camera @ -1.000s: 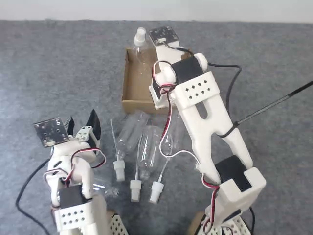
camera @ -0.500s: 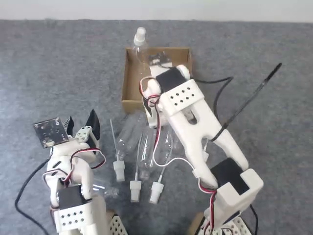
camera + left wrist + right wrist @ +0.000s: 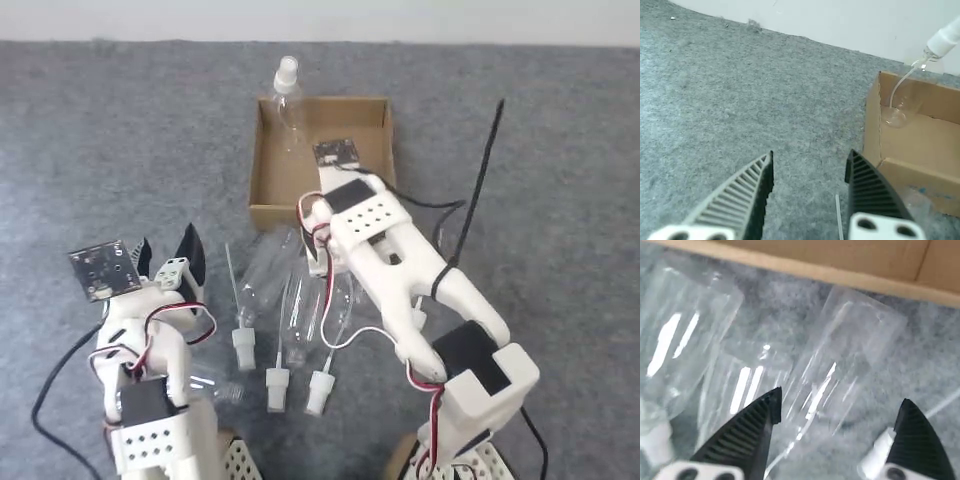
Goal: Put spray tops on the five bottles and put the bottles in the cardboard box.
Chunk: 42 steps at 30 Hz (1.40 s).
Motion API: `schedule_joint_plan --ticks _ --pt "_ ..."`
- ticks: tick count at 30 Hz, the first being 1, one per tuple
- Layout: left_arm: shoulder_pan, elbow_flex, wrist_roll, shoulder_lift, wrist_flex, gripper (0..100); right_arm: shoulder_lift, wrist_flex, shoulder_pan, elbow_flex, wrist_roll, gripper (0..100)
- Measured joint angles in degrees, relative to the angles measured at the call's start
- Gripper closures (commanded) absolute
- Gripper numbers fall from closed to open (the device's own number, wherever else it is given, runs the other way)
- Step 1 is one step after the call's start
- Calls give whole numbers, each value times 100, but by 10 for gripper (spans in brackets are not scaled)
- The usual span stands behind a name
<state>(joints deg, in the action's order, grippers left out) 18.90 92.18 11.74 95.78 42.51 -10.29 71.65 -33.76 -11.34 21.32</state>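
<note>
Clear spray bottles [image 3: 840,360] lie on grey carpet [image 3: 120,130] just beside the cardboard box [image 3: 280,213], beneath the right gripper [image 3: 840,402], spread open like the left gripper [image 3: 810,157].

You will find no text, label or number to read here; the faint blue mark [image 3: 921,190] on the cardboard box [image 3: 900,175] is too blurred.

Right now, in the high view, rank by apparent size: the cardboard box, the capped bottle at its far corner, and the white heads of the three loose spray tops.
Largest: cardboard box.
Next: capped bottle.
Smallest: spray-top heads. The three look alike, so I won't rank them against each other.
</note>
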Motion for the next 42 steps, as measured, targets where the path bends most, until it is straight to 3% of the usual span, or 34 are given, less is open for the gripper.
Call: schedule_joint_plan --ticks 3,13,21,32,42 --pt "0 0 0 0 0 777 0 -431 193 -299 18 710" --pt "0 0 -141 0 0 778 0 -818 492 -431 281 995" --pt "0 70 -211 0 0 778 114 -818 598 -440 316 987" --pt "0 70 -211 0 0 778 1495 -158 651 -440 325 993" --pt "0 70 -211 0 0 779 1987 97 1424 -440 1125 993"
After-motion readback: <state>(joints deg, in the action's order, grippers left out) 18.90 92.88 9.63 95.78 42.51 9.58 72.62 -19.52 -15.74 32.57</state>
